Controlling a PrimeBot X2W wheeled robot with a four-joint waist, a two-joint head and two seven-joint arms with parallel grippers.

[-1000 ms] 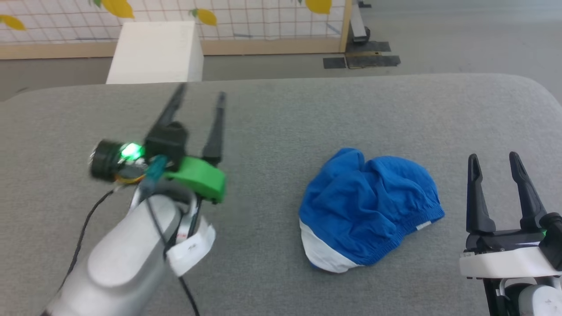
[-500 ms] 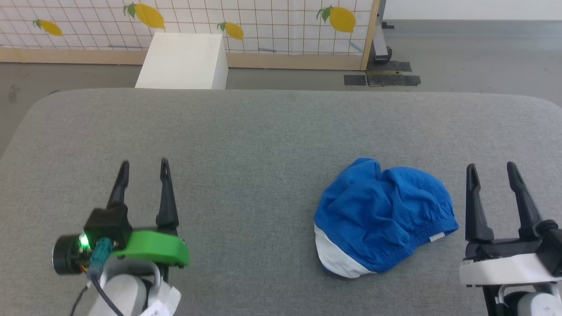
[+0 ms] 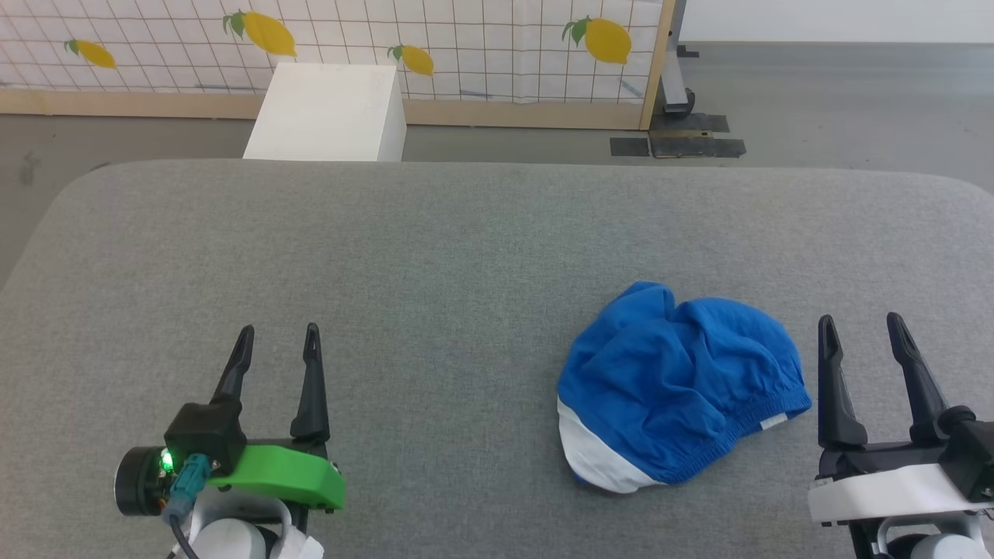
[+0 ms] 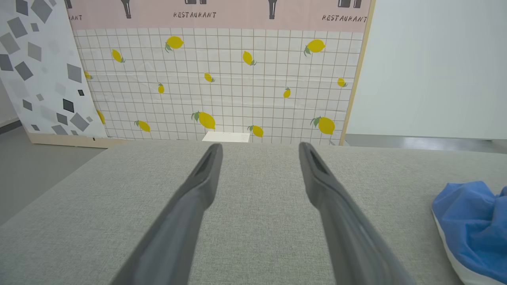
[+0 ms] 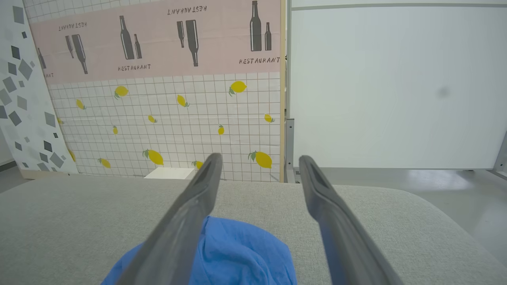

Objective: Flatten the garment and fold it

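Note:
The garment (image 3: 675,388) is a crumpled bright blue heap with a white patch at its near left and a gathered waistband along its near right edge. It lies on the grey table (image 3: 466,256), right of centre. My right gripper (image 3: 858,334) stands open just right of it, fingers apart, nothing between them. My left gripper (image 3: 278,343) is open at the lower left, far from the cloth. In the left wrist view the garment (image 4: 471,225) shows at the right edge beyond the gripper (image 4: 259,148). The right wrist view has the garment (image 5: 237,253) beside the gripper's (image 5: 259,160) left finger.
A white box (image 3: 326,112) stands on the floor beyond the table's far edge. Behind it is a tiled screen with lemons (image 3: 466,46) on a wooden frame. A dark metal stand base (image 3: 675,140) sits on the floor at the back right.
My left arm has pulled back from mid-table to the lower left and now points straight ahead. The camera has shifted, so the whole scene sits lower. The garment and right gripper stay put.

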